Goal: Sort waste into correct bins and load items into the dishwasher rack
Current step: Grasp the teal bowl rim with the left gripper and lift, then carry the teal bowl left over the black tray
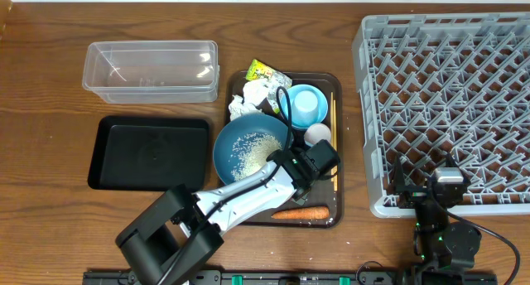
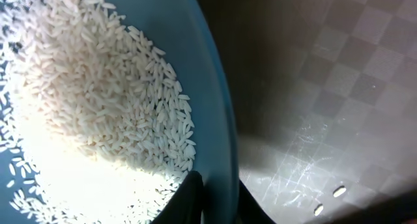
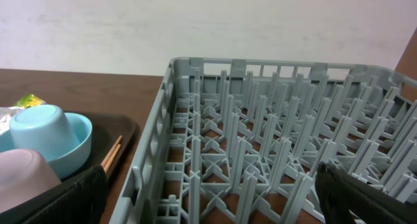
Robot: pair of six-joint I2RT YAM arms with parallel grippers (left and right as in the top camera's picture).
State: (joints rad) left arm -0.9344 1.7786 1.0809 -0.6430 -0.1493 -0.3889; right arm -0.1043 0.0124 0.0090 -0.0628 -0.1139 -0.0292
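Observation:
The big dark-blue bowl point(image 1: 248, 148) holds white rice point(image 1: 251, 152) and sits on the dark brown serving tray point(image 1: 323, 79). My left gripper point(image 1: 287, 161) is shut on the bowl's right rim. In the left wrist view one finger is inside and one outside the rim point(image 2: 218, 201), next to the rice point(image 2: 85, 107). The small light-blue bowl point(image 1: 308, 107), a white cup point(image 1: 317, 134), tissues point(image 1: 248, 99), the wrapper point(image 1: 261, 71), chopsticks point(image 1: 333, 128) and the carrot point(image 1: 300, 211) are on the same tray. My right gripper point(image 1: 431, 190) is open and empty over the grey rack's point(image 1: 447, 94) front edge.
The clear tub point(image 1: 149, 70) and the black tray point(image 1: 149, 152) lie left of the serving tray, both empty. In the right wrist view the rack point(image 3: 260, 139) fills the middle, with the light-blue bowl point(image 3: 71, 146) and chopsticks point(image 3: 111, 155) at left.

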